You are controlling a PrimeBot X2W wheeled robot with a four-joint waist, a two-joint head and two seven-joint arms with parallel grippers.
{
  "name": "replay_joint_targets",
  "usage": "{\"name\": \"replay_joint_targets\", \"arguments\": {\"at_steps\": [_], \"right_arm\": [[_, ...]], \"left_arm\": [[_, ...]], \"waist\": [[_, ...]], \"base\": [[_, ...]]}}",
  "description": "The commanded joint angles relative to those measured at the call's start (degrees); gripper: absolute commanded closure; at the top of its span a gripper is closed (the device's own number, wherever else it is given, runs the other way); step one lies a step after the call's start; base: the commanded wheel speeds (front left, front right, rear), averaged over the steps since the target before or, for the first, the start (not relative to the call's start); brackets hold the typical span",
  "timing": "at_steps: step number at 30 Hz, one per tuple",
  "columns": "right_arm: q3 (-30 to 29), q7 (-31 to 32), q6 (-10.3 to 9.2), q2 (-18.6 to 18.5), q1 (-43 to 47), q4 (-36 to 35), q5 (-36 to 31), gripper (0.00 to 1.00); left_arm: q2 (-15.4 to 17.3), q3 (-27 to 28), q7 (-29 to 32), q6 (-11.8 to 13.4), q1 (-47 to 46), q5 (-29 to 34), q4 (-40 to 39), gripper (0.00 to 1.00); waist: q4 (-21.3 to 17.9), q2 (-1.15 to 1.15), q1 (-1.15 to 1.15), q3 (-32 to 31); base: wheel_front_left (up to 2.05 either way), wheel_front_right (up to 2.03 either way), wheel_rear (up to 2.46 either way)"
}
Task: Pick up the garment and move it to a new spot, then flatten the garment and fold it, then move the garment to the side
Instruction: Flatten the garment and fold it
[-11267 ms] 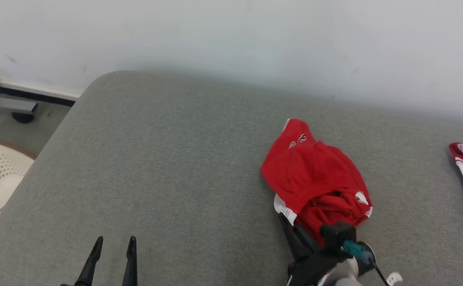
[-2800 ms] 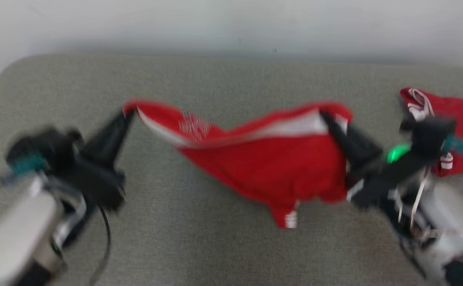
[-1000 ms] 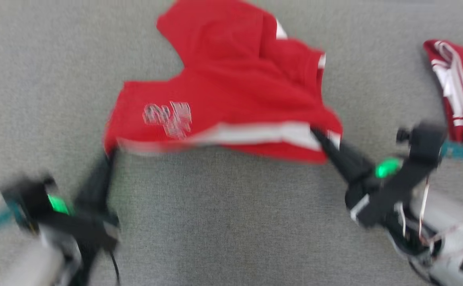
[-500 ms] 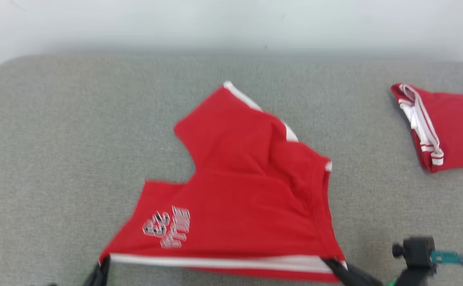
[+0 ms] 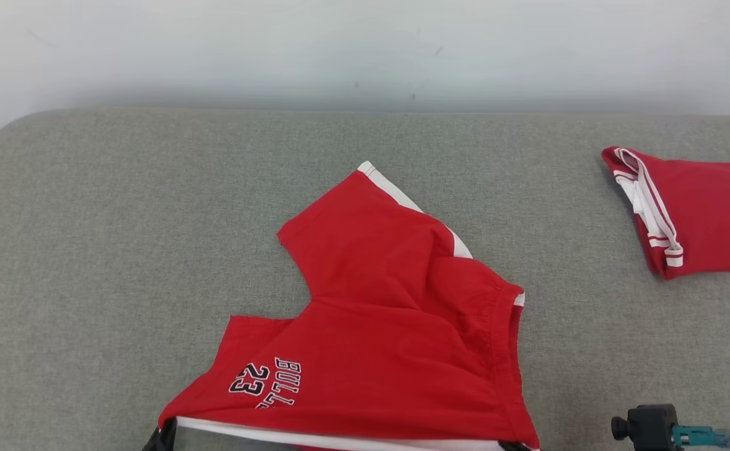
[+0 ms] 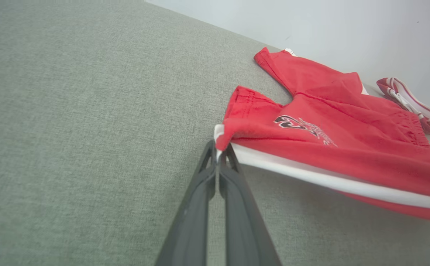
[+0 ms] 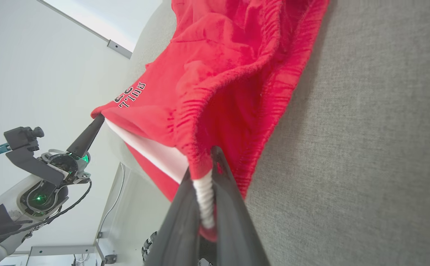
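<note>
Airborne moments ago, the red Bulls shorts (image 5: 390, 326) now lie mostly spread left of the folded red garment (image 5: 703, 213), left tool (image 6: 220, 147) and right tool (image 7: 203, 162) each pinching the striped near edge, so flattening appears still under way.

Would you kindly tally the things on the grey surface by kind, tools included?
Red garments: 2, the printed shorts and the other garment.
Tools: 2, the left tool and the right tool, both shut on the printed shorts.
Total: 4.

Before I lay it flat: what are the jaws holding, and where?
The red shorts: left gripper pinches a leg-hem corner, right gripper the waistband corner.
</note>
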Motion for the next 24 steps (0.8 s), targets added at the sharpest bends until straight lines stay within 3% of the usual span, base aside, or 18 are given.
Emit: {"name": "replay_joint_targets", "arguments": {"at_steps": [1, 9, 13, 18, 24], "right_arm": [[-0.89, -0.50, 0.01, 0.76, -0.60, -0.25, -0.60, 1.00], [-6.79, -0.70, 0.02, 2.57, -8.47, -1.52, -0.40, 1.00], [-10.89, 1.43, 0.02, 3.76, -16.94, 0.89, 0.78, 1.00], [-15.29, 6.34, 0.03, 7.72, -30.38, 7.73, 2.13, 1.00], [-19.57, 12.32, 0.03, 16.03, -50.50, 21.73, 3.03, 1.00]], "left_arm": [[0.14, 0.25, -0.19, 0.20, -0.23, 0.45, -0.79, 1.00], [5.06, -2.92, 1.53, 0.17, -9.58, -1.76, -5.27, 1.00], [10.15, -7.01, 5.49, 0.16, -21.18, -3.16, -8.13, 1.00], [14.07, -11.27, 11.05, 0.16, -39.26, -10.00, -7.97, 1.00], [16.28, -16.23, 16.99, 0.16, -63.69, -16.02, -0.56, 1.00]], "waist": [[-0.30, 0.00, 0.00, 0.09], [-0.60, 0.00, 0.00, 1.39], [-0.11, 0.00, 0.00, 3.35], [0.29, 0.00, 0.00, 7.85], [0.06, 0.00, 0.00, 15.57]], "base": [[0.00, 0.00, 0.00], [0.00, 0.00, 0.00], [0.00, 0.00, 0.00], [0.00, 0.00, 0.00], [0.00, 0.00, 0.00]]}}
